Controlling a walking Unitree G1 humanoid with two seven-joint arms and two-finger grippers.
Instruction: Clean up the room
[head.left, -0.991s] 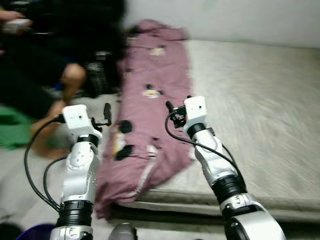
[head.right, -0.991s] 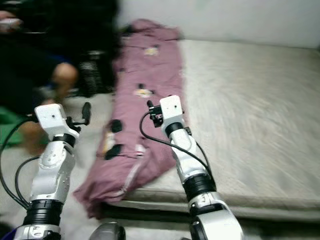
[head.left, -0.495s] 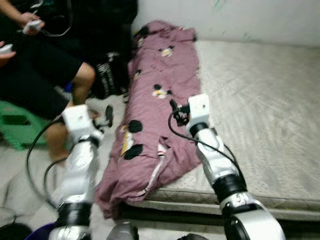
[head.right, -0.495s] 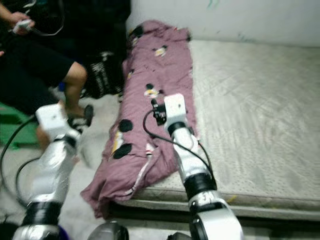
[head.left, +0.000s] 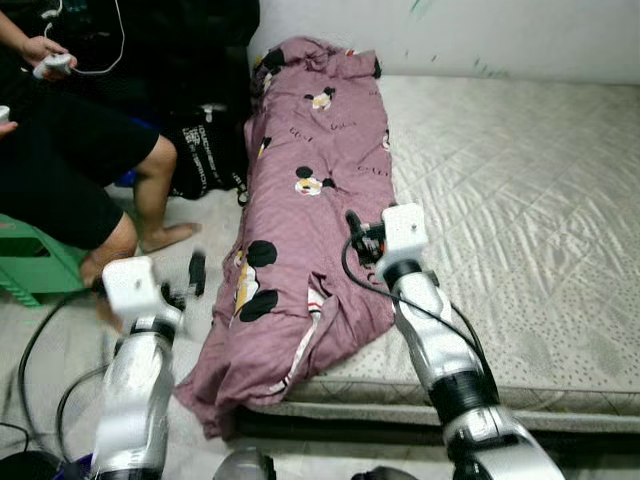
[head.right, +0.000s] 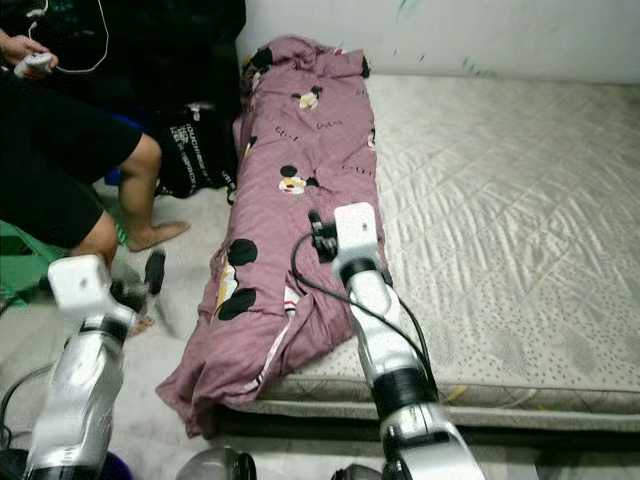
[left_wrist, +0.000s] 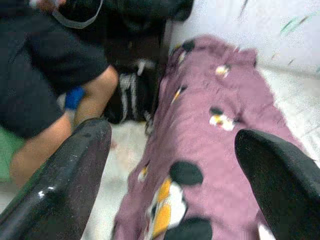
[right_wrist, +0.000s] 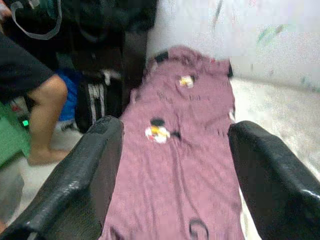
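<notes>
A mauve blanket (head.left: 315, 170) printed with cartoon mice lies lengthwise along the left side of a grey quilted mattress (head.left: 520, 230). Its near end droops over the front left corner towards the floor. My right gripper (head.left: 355, 228) hovers open just above the blanket's middle, and the right wrist view looks along the blanket (right_wrist: 175, 125) between the spread fingers (right_wrist: 95, 170). My left gripper (head.left: 196, 273) is open over the floor, just left of the blanket's hanging edge. Its wrist view shows the blanket (left_wrist: 210, 150) ahead between wide fingers (left_wrist: 70, 170). Neither gripper holds anything.
A person (head.left: 70, 150) sits on a green stool (head.left: 30, 265) at the left, holding controllers, with a bare foot on the floor near my left arm. A black bag (head.left: 205, 150) stands on the floor beside the mattress. The mattress lies low on the floor.
The camera has shifted and the blur has cleared. My left arm has dropped lower and moved left, away from the blanket. My right gripper still hovers over the blanket's middle.
</notes>
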